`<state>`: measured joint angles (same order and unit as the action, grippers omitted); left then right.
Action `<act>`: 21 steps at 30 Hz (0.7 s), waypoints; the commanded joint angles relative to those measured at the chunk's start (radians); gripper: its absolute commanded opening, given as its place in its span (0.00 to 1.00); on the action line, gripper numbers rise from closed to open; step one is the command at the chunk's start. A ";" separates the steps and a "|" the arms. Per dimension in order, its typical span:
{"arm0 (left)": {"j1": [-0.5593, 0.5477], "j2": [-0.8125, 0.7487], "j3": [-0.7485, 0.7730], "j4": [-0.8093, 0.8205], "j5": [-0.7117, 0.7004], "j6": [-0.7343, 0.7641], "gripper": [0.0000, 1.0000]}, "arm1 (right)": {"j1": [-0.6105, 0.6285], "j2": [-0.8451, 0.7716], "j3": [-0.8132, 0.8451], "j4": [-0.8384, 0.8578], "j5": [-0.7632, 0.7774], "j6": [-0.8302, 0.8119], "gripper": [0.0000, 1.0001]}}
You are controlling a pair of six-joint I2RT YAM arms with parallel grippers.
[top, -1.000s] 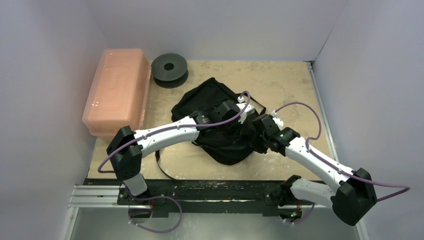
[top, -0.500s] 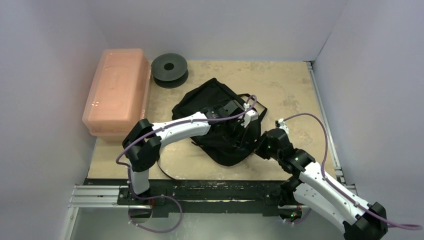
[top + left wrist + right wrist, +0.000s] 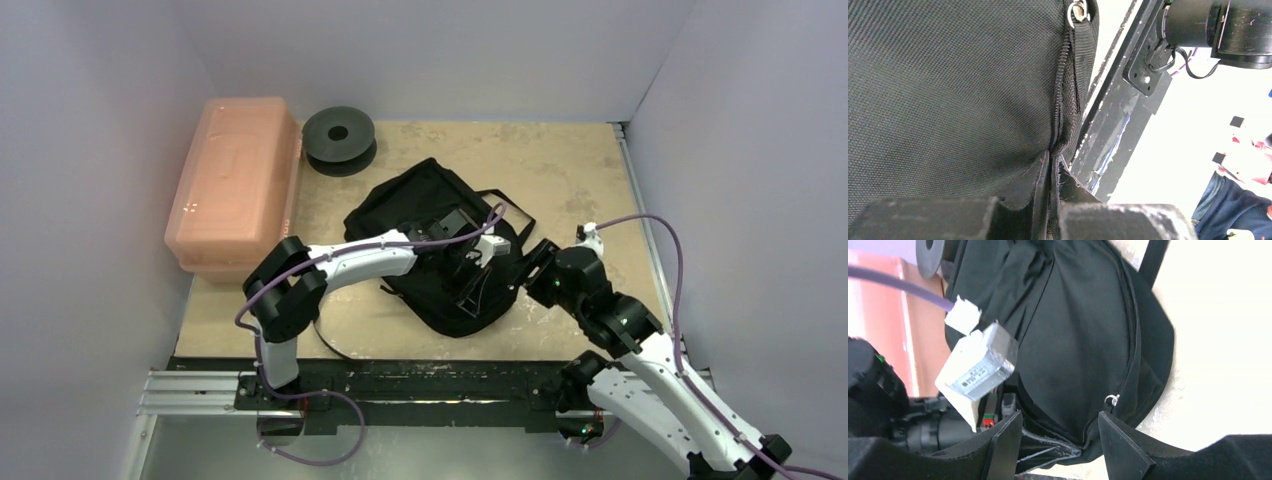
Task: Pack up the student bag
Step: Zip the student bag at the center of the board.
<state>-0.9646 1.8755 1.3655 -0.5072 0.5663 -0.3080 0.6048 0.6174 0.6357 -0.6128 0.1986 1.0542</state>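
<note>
The black student bag (image 3: pixel 425 225) lies in the middle of the table. My left gripper (image 3: pixel 474 287) is over its near right part, shut on the fabric beside the zip. In the left wrist view the bag (image 3: pixel 948 90) fills the left part of the frame and the gripper (image 3: pixel 1050 172) pinches the zip seam below the metal zip ring (image 3: pixel 1079 9). My right gripper (image 3: pixel 532 266) is open just right of the bag. In the right wrist view this gripper (image 3: pixel 1063 440) is open and empty, facing the bag's (image 3: pixel 1083 325) edge with the zip ring (image 3: pixel 1111 400) between its fingers.
A pink translucent box (image 3: pixel 235 185) stands at the left edge, with a black spool (image 3: pixel 339 138) beside it. A bag strap (image 3: pixel 325 335) loops over the near edge by the black rail (image 3: pixel 400 385). Walls close in the left, back and right.
My left gripper has moved toward the near side over the bag, holding the zip edge. My right arm has risen, its gripper now just off the bag.
</note>
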 commanded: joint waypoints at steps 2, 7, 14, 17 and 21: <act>0.004 -0.104 -0.059 0.077 0.037 -0.073 0.00 | -0.132 0.083 0.056 -0.153 -0.035 -0.022 0.61; 0.021 -0.167 -0.091 0.102 0.013 -0.095 0.27 | -0.368 0.104 -0.014 -0.022 -0.262 -0.145 0.62; 0.017 -0.147 -0.016 0.150 -0.068 -0.140 0.51 | -0.416 0.206 -0.019 0.079 -0.410 -0.219 0.52; 0.002 -0.100 0.052 0.157 -0.122 -0.137 0.49 | -0.417 0.199 -0.035 0.095 -0.437 -0.215 0.40; -0.016 -0.009 0.159 0.104 -0.143 -0.114 0.42 | -0.417 0.193 -0.058 0.110 -0.466 -0.212 0.23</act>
<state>-0.9596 1.7981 1.4162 -0.4099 0.4736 -0.4286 0.1932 0.8227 0.6010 -0.5526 -0.2016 0.8619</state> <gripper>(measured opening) 0.455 0.287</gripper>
